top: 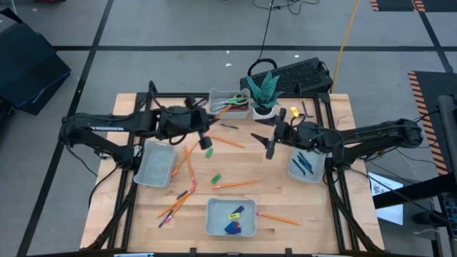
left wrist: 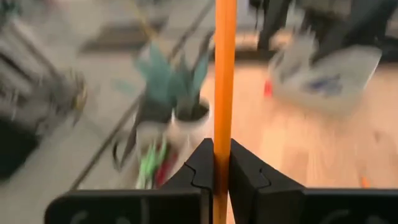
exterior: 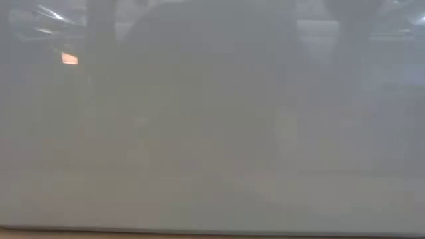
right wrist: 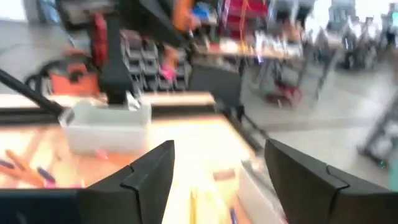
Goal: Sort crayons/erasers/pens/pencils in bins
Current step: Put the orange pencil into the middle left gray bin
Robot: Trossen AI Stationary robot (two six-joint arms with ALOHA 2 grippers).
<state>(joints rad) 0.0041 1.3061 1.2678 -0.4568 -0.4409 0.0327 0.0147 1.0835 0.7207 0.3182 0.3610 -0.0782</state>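
My left gripper (top: 204, 137) hovers over the table's middle left, shut on an orange pencil (left wrist: 224, 74). My right gripper (top: 270, 148) (right wrist: 217, 149) stands open with nothing between its fingers, left of the right bin (top: 305, 167), which holds dark pens. The near bin (top: 214, 223) holds blue and yellow erasers. The left bin (top: 156, 163) lies under the left arm. Loose pencils (top: 235, 184), two green erasers (top: 215, 178) (top: 209, 152) and a pen (top: 228, 126) lie flat on the wood. A pale grey surface fills the low view. My left gripper pinches the pencil's shaft (left wrist: 223, 155) between its two fingers (left wrist: 202, 169). The pencil runs straight on beyond the fingertips in the wrist view. Its ends lie outside that frame, and I cannot pick it out in the high view.
A far bin (top: 218, 96) holds scissors beside a white plant pot (top: 264, 108). More pencils lie at the near left (top: 175, 203) and near right (top: 278, 219). A black case sits beyond the table's far edge. Black frame rails run along the table's sides.
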